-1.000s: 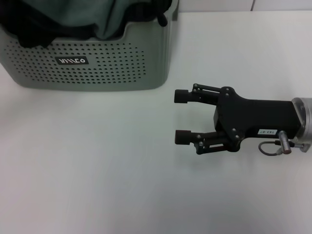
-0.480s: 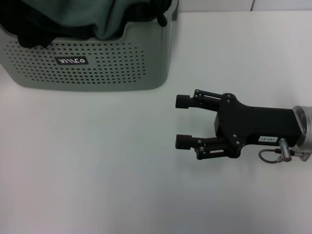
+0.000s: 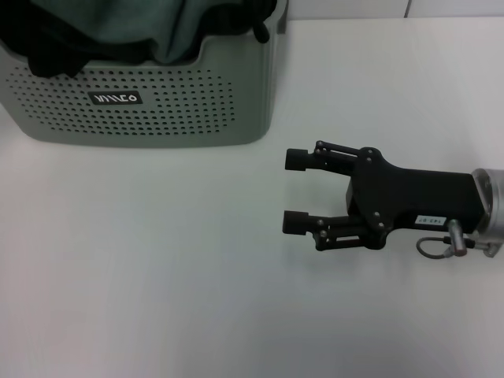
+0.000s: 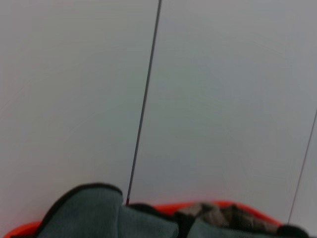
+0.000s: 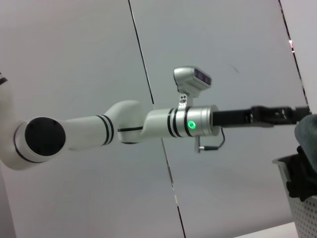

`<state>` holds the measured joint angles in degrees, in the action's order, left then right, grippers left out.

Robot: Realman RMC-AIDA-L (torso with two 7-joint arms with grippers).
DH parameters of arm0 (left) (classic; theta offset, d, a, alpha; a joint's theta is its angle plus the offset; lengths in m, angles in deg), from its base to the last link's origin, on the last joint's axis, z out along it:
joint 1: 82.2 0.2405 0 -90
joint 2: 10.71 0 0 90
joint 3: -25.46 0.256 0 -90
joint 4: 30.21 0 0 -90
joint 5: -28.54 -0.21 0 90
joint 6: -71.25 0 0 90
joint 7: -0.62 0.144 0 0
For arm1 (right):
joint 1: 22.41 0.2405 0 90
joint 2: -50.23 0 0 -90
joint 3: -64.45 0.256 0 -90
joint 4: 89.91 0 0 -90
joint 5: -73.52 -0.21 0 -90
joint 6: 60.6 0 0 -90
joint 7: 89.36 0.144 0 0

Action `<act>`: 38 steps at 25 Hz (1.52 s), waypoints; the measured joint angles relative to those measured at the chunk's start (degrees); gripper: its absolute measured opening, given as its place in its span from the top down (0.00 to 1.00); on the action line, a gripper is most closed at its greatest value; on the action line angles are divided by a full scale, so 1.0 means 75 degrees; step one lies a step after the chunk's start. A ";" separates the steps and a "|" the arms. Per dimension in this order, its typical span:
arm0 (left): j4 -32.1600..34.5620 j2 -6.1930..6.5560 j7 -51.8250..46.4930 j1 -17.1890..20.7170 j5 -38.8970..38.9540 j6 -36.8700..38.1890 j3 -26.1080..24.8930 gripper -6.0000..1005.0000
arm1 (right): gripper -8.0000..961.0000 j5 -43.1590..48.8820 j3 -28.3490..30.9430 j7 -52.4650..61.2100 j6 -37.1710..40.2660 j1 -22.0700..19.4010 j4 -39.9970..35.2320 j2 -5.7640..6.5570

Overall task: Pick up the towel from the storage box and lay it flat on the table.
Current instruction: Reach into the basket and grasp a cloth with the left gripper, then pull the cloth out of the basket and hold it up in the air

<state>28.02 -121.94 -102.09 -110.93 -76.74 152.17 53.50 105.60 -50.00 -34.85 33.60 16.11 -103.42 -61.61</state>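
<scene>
While the towel (image 3: 169, 27) sits in the storage box (image 3: 150, 102), right gripper (image 3: 298, 191) well apart over the table (image 3: 157, 276), fingers spread, empty.

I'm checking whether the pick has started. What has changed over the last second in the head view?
Little. The right tool drifted slightly down the picture, toward the robot, above the table; it is open and empty as before. The towel still lies in the box, which has not moved. The left arm reaches toward the box in the right wrist view; its tool is visible.
</scene>
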 joint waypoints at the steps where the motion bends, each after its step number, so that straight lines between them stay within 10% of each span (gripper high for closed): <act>1: 0.0049 0.0000 -0.0118 0.0052 0.0153 0.0036 -0.0001 0.40 | 0.09 0.0009 0.0003 -0.0001 -0.0034 0.0031 -0.0001 -0.0001; 22: 0.0053 0.0044 -0.0851 -0.0061 -0.0622 0.0201 0.0440 0.48 | 0.09 0.0047 0.0002 -0.0062 -0.0089 -0.0027 -0.0063 -0.0059; 38: -0.0152 -0.0074 0.0776 0.0528 0.3826 0.2897 0.0449 0.91 | 0.09 0.0006 0.0452 -0.0307 0.0384 -0.0436 -0.0066 0.0073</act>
<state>26.88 -122.50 -96.27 -106.97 -48.04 173.90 56.87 105.65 -46.61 -37.15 36.48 12.84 -103.91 -61.06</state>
